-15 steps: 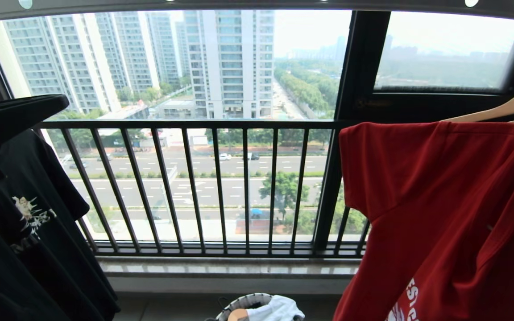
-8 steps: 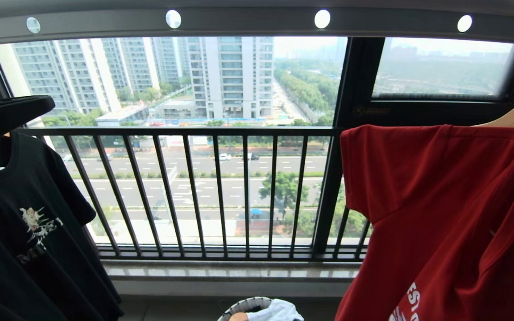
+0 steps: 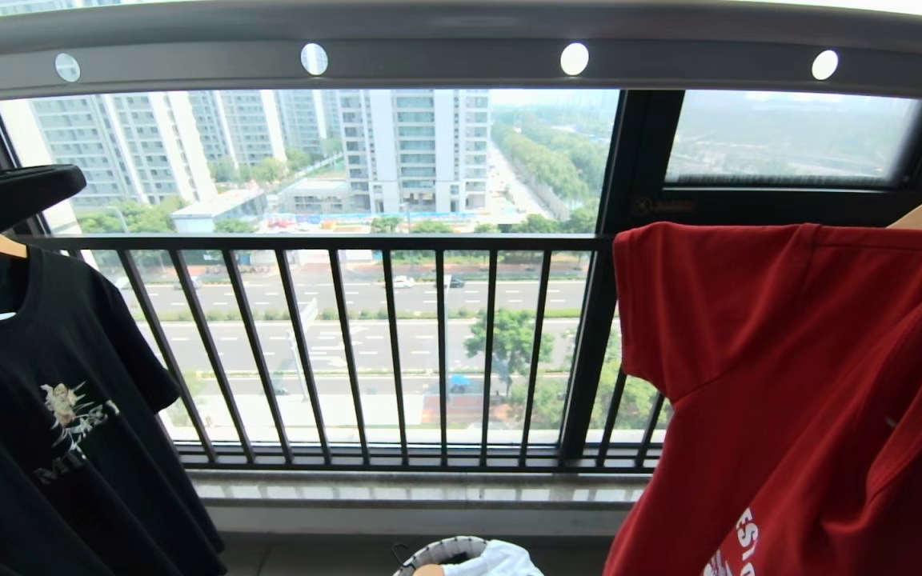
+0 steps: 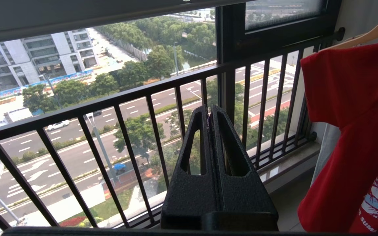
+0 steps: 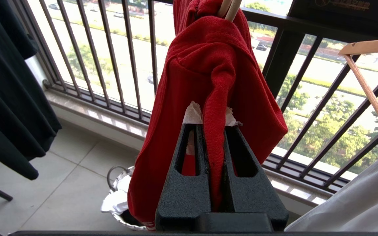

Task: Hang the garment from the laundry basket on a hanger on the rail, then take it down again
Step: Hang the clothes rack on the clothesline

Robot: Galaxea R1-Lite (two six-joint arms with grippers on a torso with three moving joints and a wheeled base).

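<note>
The laundry basket [image 5: 120, 196] stands on the tiled floor [image 5: 71, 183].

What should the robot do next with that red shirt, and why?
Probably lift it toward the rail. The right gripper is shut on a fold of the red T-shirt, which sits on a hanger below the rail; the left gripper is shut, empty.

Red garment [image 3: 789, 360] with white lettering and a white-and-blue print low down, black T-shirt [image 3: 45, 416] at 9 o'clock with a pale graphic, grey rail [image 3: 445, 56] dotted with round holes, white basket [image 3: 437, 554], dark rim, at 6.
</note>
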